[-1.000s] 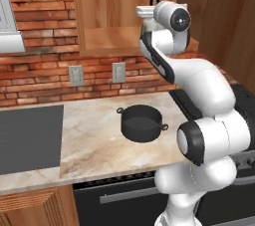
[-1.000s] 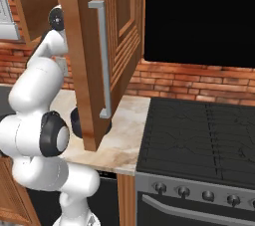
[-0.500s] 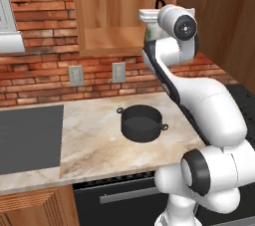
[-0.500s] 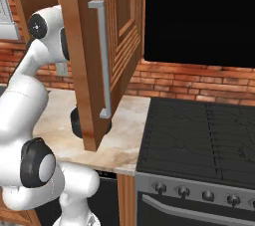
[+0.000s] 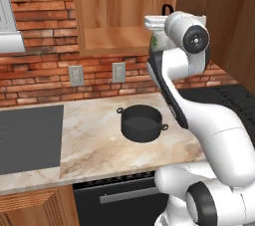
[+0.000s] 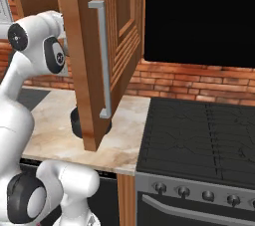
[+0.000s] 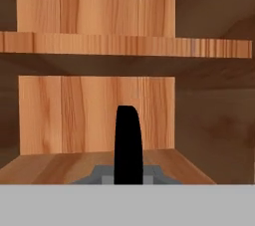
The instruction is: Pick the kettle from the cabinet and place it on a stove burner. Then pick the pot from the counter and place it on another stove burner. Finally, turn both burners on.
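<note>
Gripper [image 7: 128, 172] just in front of the cabinet [image 5: 117, 38], jaws together, apparently clamped on the kettle [image 5: 160, 36] handle, kettle largely hidden behind the wrist; pot [image 5: 141, 123] waits on counter [image 5: 94, 140].

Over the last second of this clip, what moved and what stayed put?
The arm swung its upper joints slightly lower and back from the open cabinet, its elbow sinking low beside the counter. The gripper is shut in front of the cabinet on the kettle's black handle; the kettle has left the shelf. The pot, counter and cabinet door stayed put.
</note>
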